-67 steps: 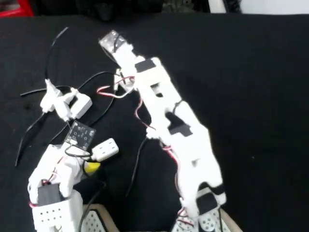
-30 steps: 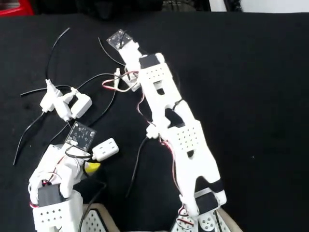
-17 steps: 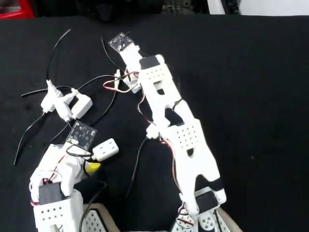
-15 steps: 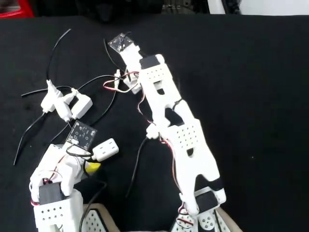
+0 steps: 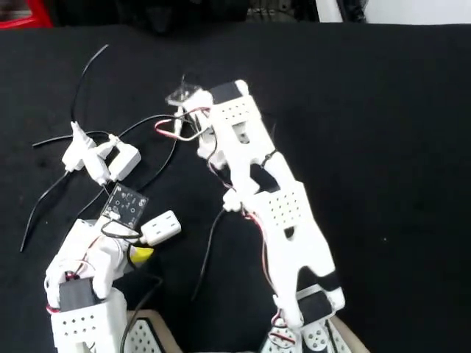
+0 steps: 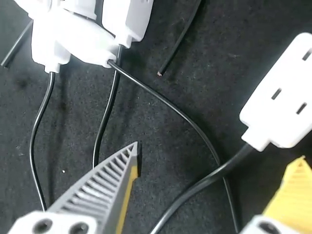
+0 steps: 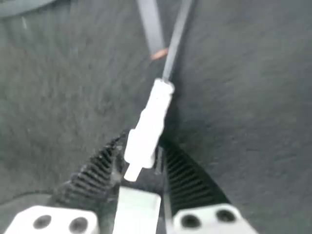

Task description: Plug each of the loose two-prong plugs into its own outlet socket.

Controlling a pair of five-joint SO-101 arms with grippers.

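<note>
The right gripper (image 7: 141, 152) has its jaws closed on a white plug (image 7: 148, 119), upper left of centre in the high view. Held only by its end, it may twist. The left gripper (image 6: 217, 161), wide open and empty, hovers beside the free outlet socket (image 6: 285, 100) — lower left.
</note>
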